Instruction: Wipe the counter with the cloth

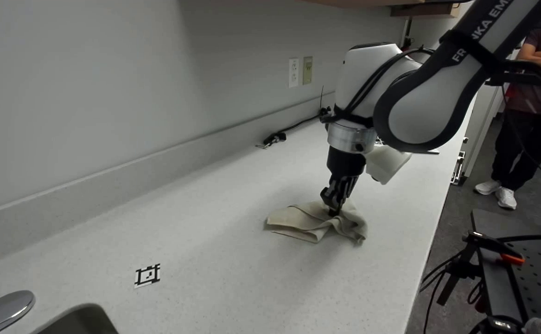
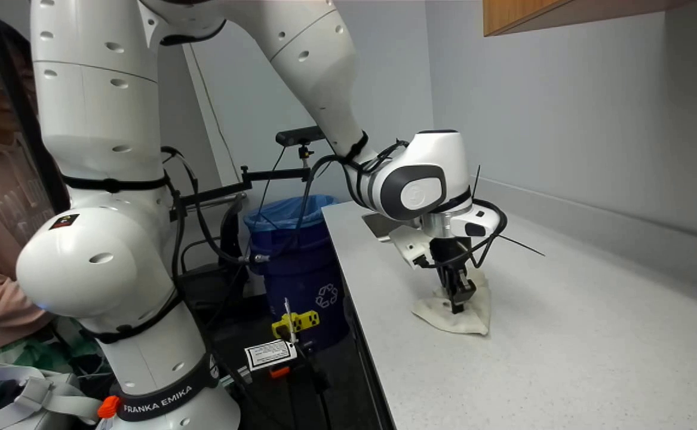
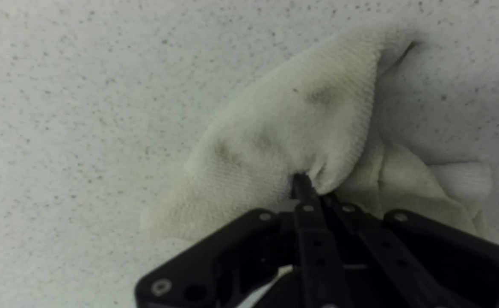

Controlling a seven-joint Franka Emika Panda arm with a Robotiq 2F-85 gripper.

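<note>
The gripper [image 1: 334, 211] is clenched on a fold of the cloth [image 1: 298, 221], low over the counter [image 1: 214, 269].
The cloth lies rumpled on the white surface, spreading around the fingertips [image 3: 305, 192], its pinched tuck showing in the wrist view (dark smudges mark the fabric there). A printed square marker [image 1: 148, 275] sits well apart from it, and a low backsplash [image 1: 112, 188] runs along the pale wall [image 1: 112, 69]. In an exterior view a blue recycling bin [image 2: 309, 269] stands near the counter's edge; elsewhere a person [image 1: 530, 102] stands, arms folded.
</note>
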